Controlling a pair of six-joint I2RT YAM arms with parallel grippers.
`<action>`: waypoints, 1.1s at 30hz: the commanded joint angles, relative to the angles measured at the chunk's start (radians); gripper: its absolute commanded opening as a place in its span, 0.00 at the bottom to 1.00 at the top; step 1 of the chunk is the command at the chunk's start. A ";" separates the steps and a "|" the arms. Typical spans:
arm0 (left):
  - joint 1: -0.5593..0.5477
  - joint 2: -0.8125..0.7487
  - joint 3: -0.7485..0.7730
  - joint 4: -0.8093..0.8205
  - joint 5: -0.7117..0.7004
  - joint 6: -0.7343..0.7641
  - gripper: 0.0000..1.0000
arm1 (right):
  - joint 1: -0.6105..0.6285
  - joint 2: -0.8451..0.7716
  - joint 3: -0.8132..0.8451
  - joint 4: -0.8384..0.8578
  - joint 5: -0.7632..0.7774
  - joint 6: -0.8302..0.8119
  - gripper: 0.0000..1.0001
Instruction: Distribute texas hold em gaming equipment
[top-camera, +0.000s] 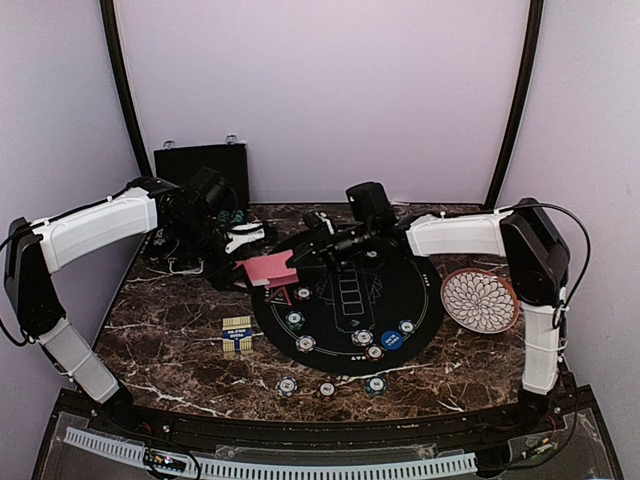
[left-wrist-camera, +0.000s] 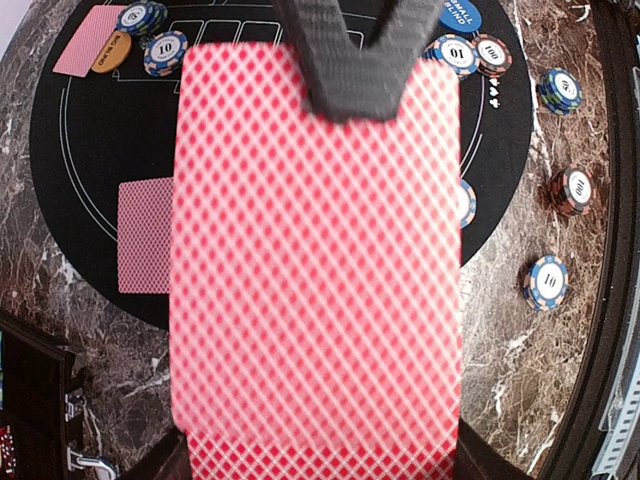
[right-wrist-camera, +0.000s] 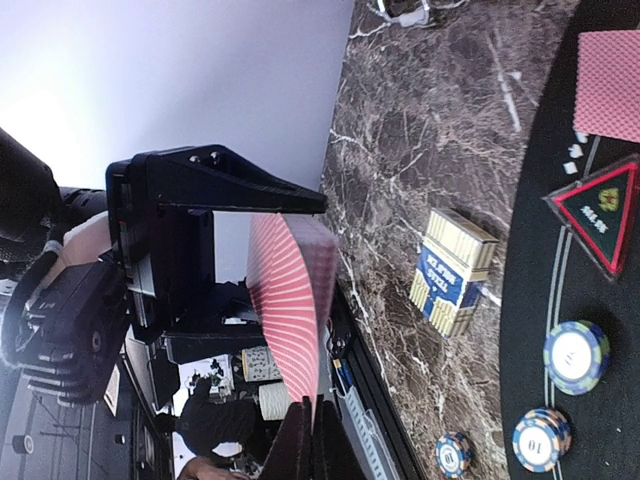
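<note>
My left gripper (top-camera: 262, 270) is shut on a deck of red-backed playing cards (top-camera: 272, 268), held above the left edge of the round black mat (top-camera: 345, 300). The deck fills the left wrist view (left-wrist-camera: 320, 280). My right gripper (top-camera: 298, 258) reaches in from the right and is shut on the top red card (right-wrist-camera: 295, 300), pinching its far edge; its black fingers (left-wrist-camera: 345, 60) show over the deck. Two red cards (left-wrist-camera: 146, 236) lie face down on the mat. Striped chips (top-camera: 306, 343), a blue button disc (top-camera: 391, 340) and an orange disc (left-wrist-camera: 112, 55) lie on the mat.
A yellow and blue card box (top-camera: 237, 334) lies left of the mat. Three chips (top-camera: 327, 389) lie on the marble near the front edge. A white petal-pattern plate (top-camera: 480, 299) sits at the right. A black case (top-camera: 201, 165) stands open at the back left.
</note>
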 joint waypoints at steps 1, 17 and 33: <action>0.005 -0.009 0.014 -0.020 0.008 0.004 0.00 | -0.066 -0.082 -0.091 -0.006 0.000 -0.034 0.00; 0.005 -0.006 0.020 -0.032 0.016 0.007 0.00 | -0.287 -0.155 -0.308 -0.321 0.099 -0.358 0.00; 0.006 -0.008 0.023 -0.043 0.023 0.006 0.00 | -0.312 -0.223 -0.407 -0.505 0.215 -0.508 0.00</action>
